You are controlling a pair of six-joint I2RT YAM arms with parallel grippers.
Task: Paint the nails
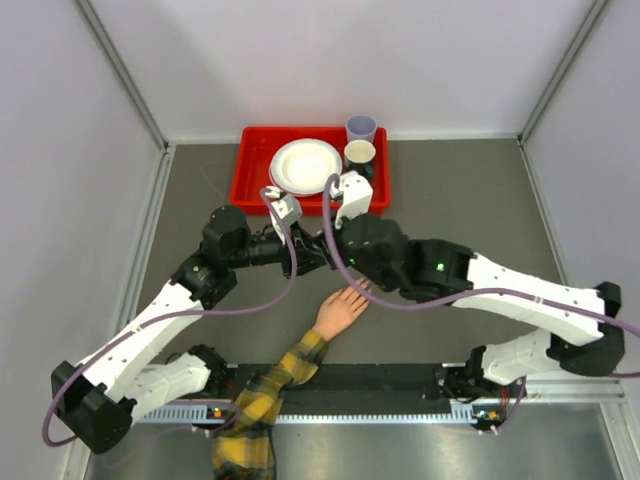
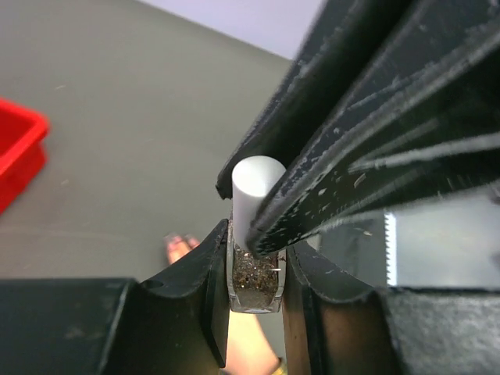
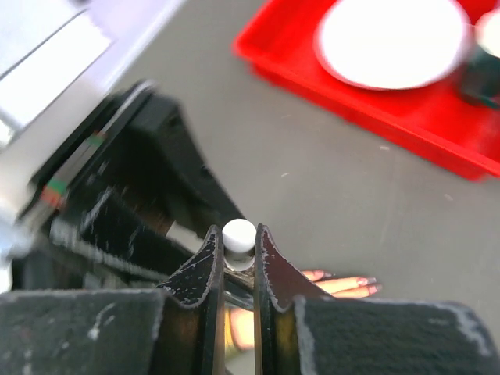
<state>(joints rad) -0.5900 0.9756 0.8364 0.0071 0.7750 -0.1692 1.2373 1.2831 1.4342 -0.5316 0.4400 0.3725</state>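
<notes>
A dark grey desk [image 1: 470, 190] is sitting between pale wall panels, with both arms reaching in over its middle. The left jaws are closing narrowly on a small clear bottle [image 2: 254, 285] filled with dark, glittery speckled liquid, their two black pads pressing its flat sides. The right jaws are pinching tight around the round white cap [image 3: 238, 234] on top of that bottle, so the two sets of jaws are meeting nose to nose above the desk. Seen from the left wrist, the round white cap is standing straight up out of the bottle, with the right fingers crossing in front of it.

Below the jaws, a pale peach mannequin hand [image 1: 340, 310] is lying flat on the desk, its fingers pointing away from the arm bases and partly slipping under the right arm. The nails [image 3: 363, 283] are showing as tiny tips, darker and pinker than the skin, blurred in both wrist views. They are resting on the desk near the jaws but lower down and not touching them. A yellow-and-black plaid sleeve [image 1: 265, 400] is covering the forearm.

Farther back, a red plastic tray [image 1: 250, 170] is holding a white paper plate [image 1: 305, 165], a lavender cup [image 1: 361, 128] and a dark cup [image 1: 360, 153].
</notes>
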